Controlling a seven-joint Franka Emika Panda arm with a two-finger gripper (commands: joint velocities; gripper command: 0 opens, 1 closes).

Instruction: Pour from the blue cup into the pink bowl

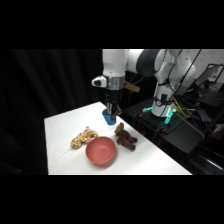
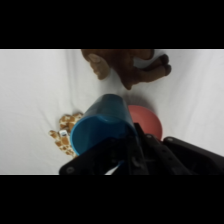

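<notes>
The pincer [image 1: 112, 118] pinches the cup [image 1: 108, 117] short of the bowl [image 1: 101, 151], which lies farther from me.

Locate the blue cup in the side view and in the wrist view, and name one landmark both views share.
Side view: the blue cup is at the gripper, behind the pink bowl.
Wrist view: the blue cup fills the lower centre, above the gripper's black linkage.
Shared landmark: the brown plush toy.
</notes>
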